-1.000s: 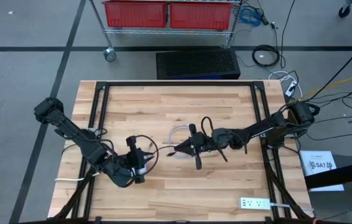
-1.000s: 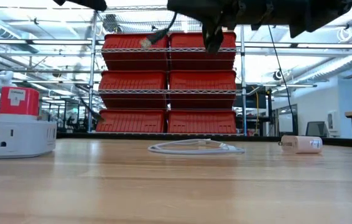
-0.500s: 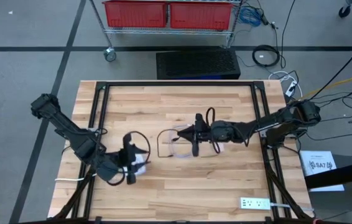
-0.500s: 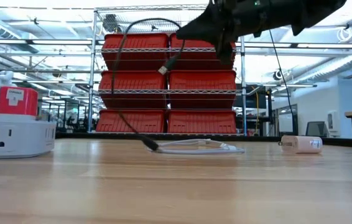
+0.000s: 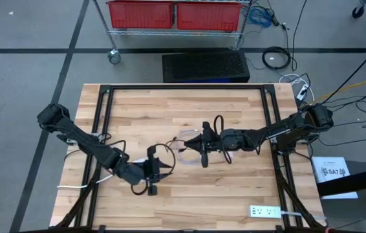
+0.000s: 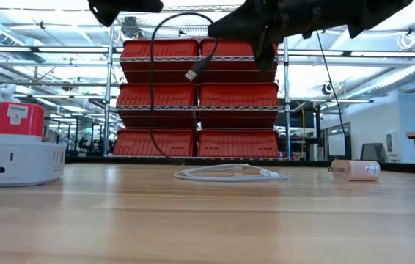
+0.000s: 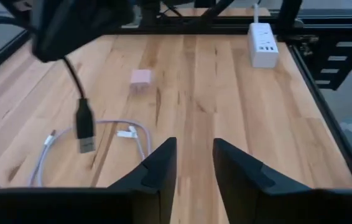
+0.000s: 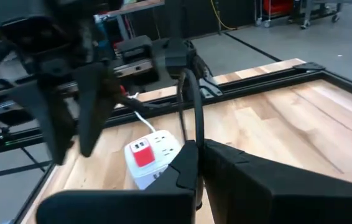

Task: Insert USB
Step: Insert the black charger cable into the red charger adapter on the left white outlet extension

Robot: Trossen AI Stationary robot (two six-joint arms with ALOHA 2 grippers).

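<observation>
Wood table [image 5: 235, 188], black frame rails along its edges; red bins [image 6: 196, 103] on a rack behind. Right end effector [image 5: 202, 142] mid-table, pinched on black cable [image 6: 152, 81], USB plug [image 6: 191, 74] dangling above white cable [image 6: 229, 174]. Left end effector [image 7: 191, 165] narrowly parted, empty, left of mid-table. Power strip [image 5: 265, 211] at front-right corner.

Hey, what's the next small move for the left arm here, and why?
Probably ease the left end effector, open and empty, toward the silver-tipped black USB plug and grip it. The right end effector is shut on the thin black cable some way back from the plug, so the plug dangles loose above the wooden table, likely too floppy to aim.
</observation>
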